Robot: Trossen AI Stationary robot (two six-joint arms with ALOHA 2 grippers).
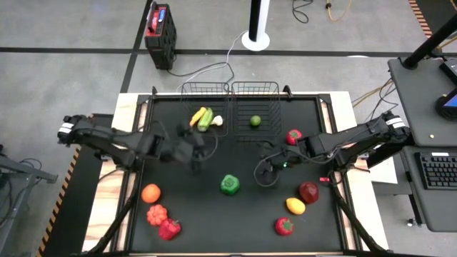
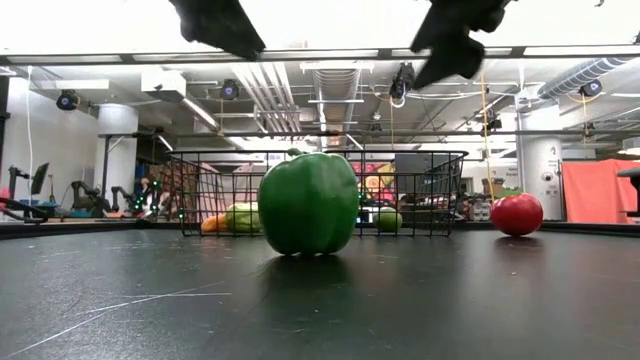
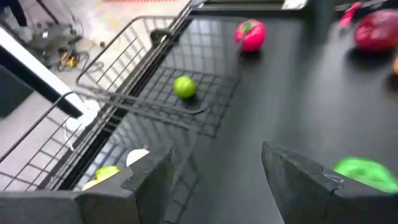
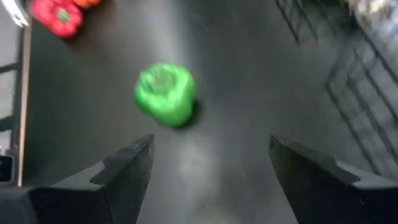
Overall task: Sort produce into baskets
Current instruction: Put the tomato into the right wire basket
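Observation:
Two black wire baskets stand side by side at the table's far edge. The left basket (image 1: 203, 107) holds a yellow piece, a green cucumber and a white garlic. The right basket (image 1: 255, 106) holds a green lime (image 3: 184, 86). A green pepper (image 1: 229, 184) stands upright on the mat at mid-table and shows in the low view (image 2: 308, 203) and the right wrist view (image 4: 165, 93). My left gripper (image 1: 200, 153) is open and empty, up in the air near the left basket's front. My right gripper (image 1: 265, 168) is open and empty, above the mat to the right of the green pepper.
A red fruit (image 1: 293, 136) lies near the right basket's front corner. A dark red apple (image 1: 308, 191), a yellow lemon (image 1: 295, 206) and a red piece (image 1: 284, 226) lie near right. An orange (image 1: 151, 193), a red-orange tomato (image 1: 157, 214) and a red pepper (image 1: 169, 228) lie near left.

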